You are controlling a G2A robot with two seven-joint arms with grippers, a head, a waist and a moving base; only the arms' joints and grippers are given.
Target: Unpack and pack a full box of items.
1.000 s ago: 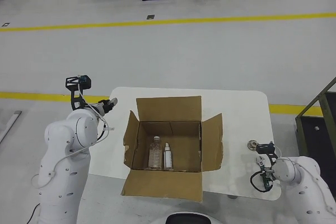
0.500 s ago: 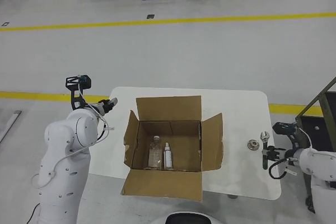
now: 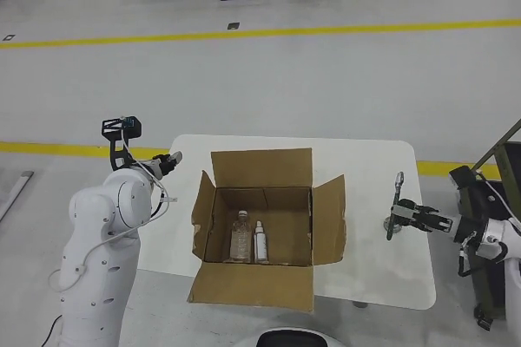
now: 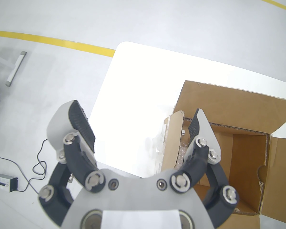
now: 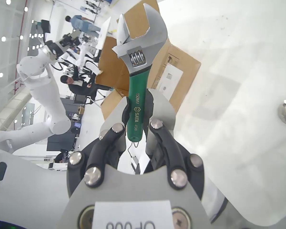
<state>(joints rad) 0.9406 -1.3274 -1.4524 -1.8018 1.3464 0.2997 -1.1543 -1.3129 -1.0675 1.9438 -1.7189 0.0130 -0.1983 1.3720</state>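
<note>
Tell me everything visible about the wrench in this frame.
The wrench is an adjustable spanner: bare metal head with open jaw and knurled wheel, green-sleeved handle with pale print. The right gripper is shut on the handle's end, head pointing toward the back of the table. It appears held clear of the white table, beside the cardboard box; nothing else touches it.
</note>
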